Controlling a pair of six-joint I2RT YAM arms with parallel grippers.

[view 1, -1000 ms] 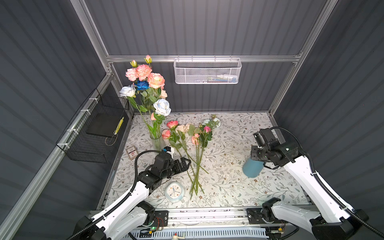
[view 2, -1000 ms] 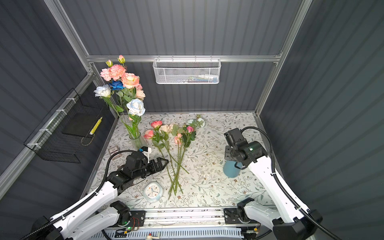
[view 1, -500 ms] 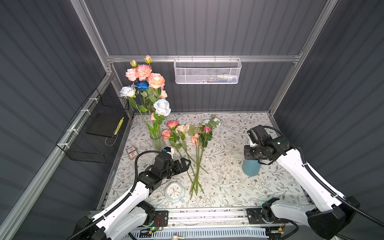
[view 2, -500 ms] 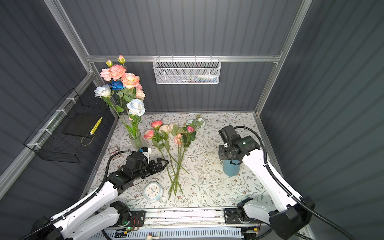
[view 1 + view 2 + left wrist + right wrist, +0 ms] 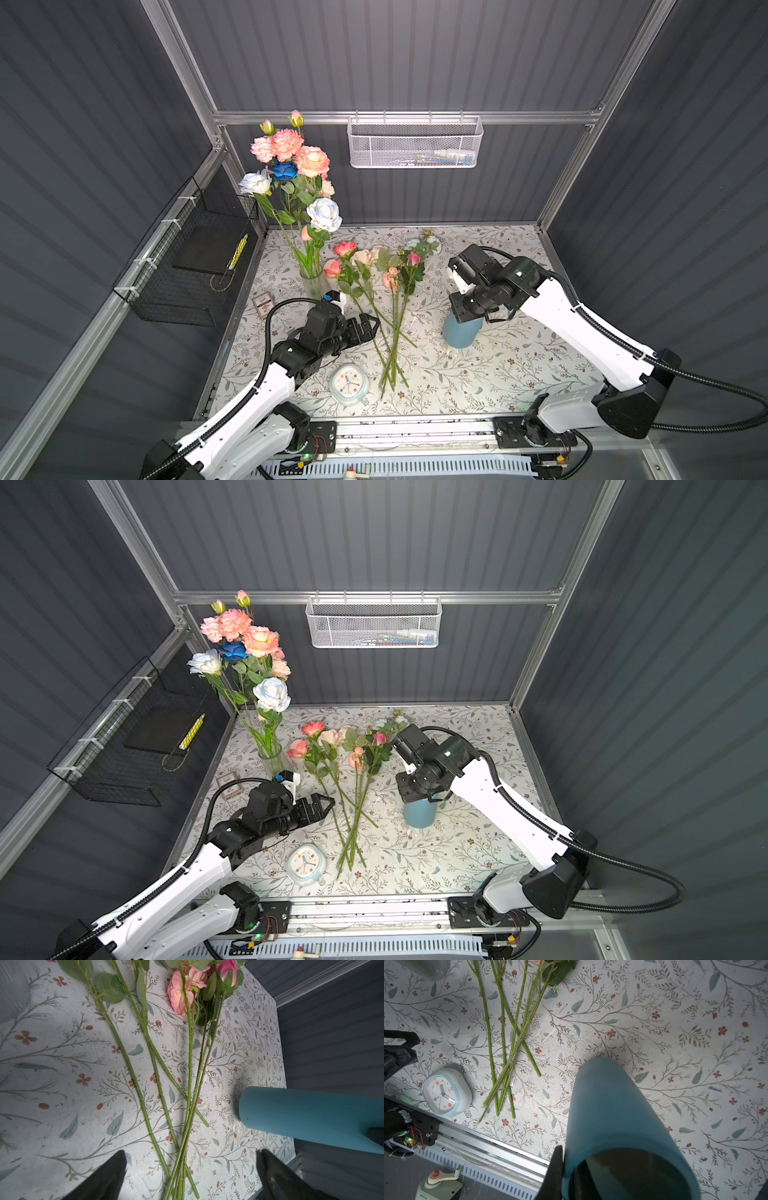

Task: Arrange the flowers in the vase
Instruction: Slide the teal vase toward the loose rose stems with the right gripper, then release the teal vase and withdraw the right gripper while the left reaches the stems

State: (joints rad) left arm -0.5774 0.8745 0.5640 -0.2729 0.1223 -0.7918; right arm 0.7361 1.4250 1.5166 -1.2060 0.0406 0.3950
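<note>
The loose flowers (image 5: 390,277) lay on the bench (image 5: 519,374), in the middle between the two arms. Their coral, pink and cream heads were turned towards the back wall, and their green stems crossed near the front edge. The standing flowers (image 5: 291,166), in coral, white, pale blue and one deep blue, were set upright in a glass vase (image 5: 313,284) at the back left corner of the bench.

The left pincer (image 5: 370,325) was held well above the bench, near the loose stems, with its jaws spread wide. In the left wrist view the stem ends were seen on the cloth between its two fingers (image 5: 112,1172). A small pale clock (image 5: 349,384) lay near the front edge, just beside the stem ends.

A blue vase (image 5: 459,334) stood upright to the right of the loose flowers, near them but apart. Whether its base touched the cloth could not be told. The right pincer (image 5: 566,1162) came down on it from above and was clamped narrowly on the vase's rim, with one finger outside the wall and the other inside the dark mouth.

A white mesh basket (image 5: 415,143) was hung on the back wall, and a black wire basket (image 5: 183,274) on the left wall.
</note>
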